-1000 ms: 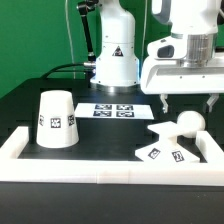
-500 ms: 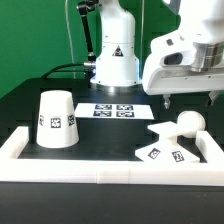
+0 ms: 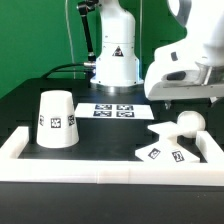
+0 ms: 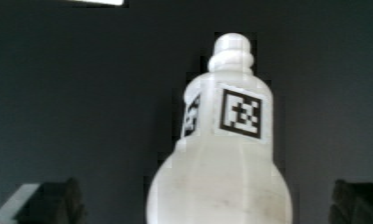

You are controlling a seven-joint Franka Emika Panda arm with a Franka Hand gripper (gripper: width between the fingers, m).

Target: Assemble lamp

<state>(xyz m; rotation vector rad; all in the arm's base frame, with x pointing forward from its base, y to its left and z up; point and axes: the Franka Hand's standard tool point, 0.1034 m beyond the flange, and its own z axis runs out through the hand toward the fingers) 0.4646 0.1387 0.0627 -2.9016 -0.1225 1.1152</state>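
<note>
The white bulb [image 3: 187, 123] lies on its side at the exterior view's right, its neck pointing to the back. The flat square base [image 3: 165, 152] with tags lies just in front of it. The cup-shaped shade [image 3: 57, 120] stands mouth down at the left. My gripper [image 3: 188, 100] hangs open and empty above the bulb, tilted. In the wrist view the bulb [image 4: 218, 150] lies lengthways between my two dark fingers [image 4: 50, 200], with its tag facing the camera and a wide gap on each side. My gripper [image 4: 204, 208] touches nothing.
The marker board [image 3: 118, 110] lies flat on the black table behind the parts. A white raised wall [image 3: 90, 165] runs along the front and both sides. The robot's white pedestal [image 3: 115, 55] stands at the back.
My hand has tilted and shifted slightly up above the bulb. The lamp parts have not moved.
</note>
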